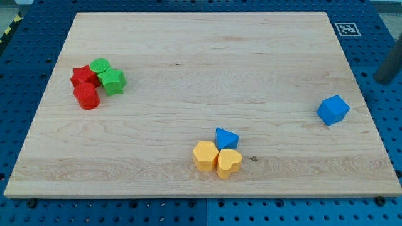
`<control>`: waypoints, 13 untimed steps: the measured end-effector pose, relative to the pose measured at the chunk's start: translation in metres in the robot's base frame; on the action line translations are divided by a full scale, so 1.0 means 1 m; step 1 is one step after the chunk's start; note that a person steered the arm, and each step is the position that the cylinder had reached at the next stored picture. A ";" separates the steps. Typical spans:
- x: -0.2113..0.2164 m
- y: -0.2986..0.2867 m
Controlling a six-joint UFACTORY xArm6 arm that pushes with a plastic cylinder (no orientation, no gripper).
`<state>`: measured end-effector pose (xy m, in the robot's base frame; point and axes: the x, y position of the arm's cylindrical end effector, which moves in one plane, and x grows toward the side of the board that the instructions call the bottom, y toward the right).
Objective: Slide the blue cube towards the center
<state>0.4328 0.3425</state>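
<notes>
The blue cube sits on the wooden board near the view's right edge, at mid height. A dark rod shows at the view's far right, off the board over the blue pegboard; my tip is up and to the right of the blue cube, a short gap away and not touching it.
A smaller blue wedge-like block touches a yellow hexagonal block and a yellow heart at the bottom middle. At the left, a red star, red cylinder, green cylinder and green star cluster. A marker tag lies at the top right.
</notes>
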 end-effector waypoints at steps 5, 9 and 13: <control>0.067 -0.122; 0.053 -0.128; 0.028 -0.204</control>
<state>0.4605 0.1382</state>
